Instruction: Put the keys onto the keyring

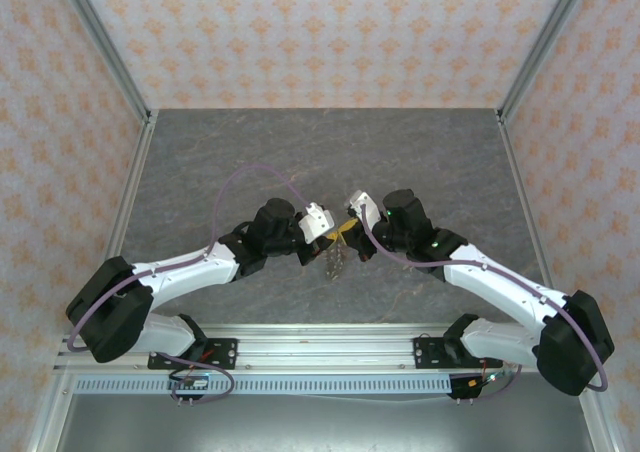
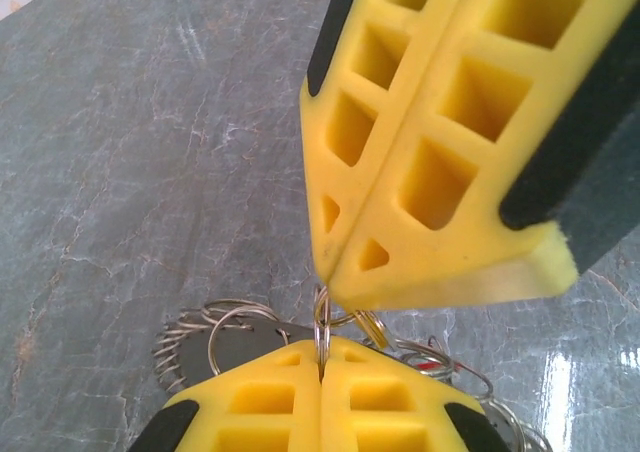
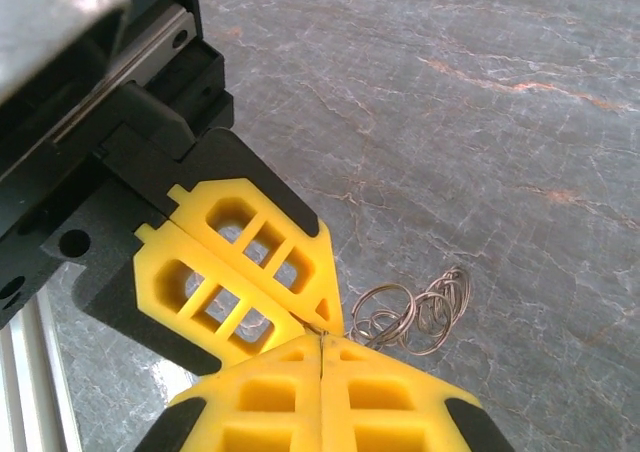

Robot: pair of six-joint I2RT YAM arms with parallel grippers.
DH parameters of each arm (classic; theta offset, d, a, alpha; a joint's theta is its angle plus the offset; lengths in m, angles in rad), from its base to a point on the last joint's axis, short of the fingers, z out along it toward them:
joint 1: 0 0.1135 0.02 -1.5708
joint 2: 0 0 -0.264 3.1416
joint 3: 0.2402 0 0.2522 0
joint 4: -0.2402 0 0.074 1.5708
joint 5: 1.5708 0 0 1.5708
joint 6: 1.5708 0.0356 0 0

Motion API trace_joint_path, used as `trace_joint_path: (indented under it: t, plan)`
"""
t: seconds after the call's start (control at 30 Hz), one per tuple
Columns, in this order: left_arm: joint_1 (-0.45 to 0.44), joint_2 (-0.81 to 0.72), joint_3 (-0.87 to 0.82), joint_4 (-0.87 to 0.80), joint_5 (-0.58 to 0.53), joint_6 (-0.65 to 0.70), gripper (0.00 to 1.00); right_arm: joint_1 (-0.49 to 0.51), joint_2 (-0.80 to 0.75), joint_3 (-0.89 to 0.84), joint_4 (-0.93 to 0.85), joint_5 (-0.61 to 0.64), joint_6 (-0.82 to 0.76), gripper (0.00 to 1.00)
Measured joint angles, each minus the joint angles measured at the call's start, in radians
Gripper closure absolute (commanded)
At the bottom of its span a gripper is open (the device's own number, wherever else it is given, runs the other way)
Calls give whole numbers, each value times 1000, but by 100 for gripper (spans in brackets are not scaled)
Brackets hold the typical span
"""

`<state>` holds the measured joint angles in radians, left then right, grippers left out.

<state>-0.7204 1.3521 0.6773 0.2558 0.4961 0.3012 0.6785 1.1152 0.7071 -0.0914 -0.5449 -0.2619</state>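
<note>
Keyring wire loops dangling above mid table, pinched tip to tip by left jaws and right jaws, both clenched on same coil. Risk of thin wire slipping out if pulled unevenly. Left wrist view adds dark flat piece under loops; top view just a blur

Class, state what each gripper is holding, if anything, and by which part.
Left gripper and right gripper, both shut, pinch the keyring by one thin wire loop where their tips meet.
</note>
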Motion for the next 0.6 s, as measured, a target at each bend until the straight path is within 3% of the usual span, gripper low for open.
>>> trace_joint_path:
  t: [0.6]
  plan:
    - [0,0,-36,51,-6,-7,100,5,11,0,-25,62,60,100]
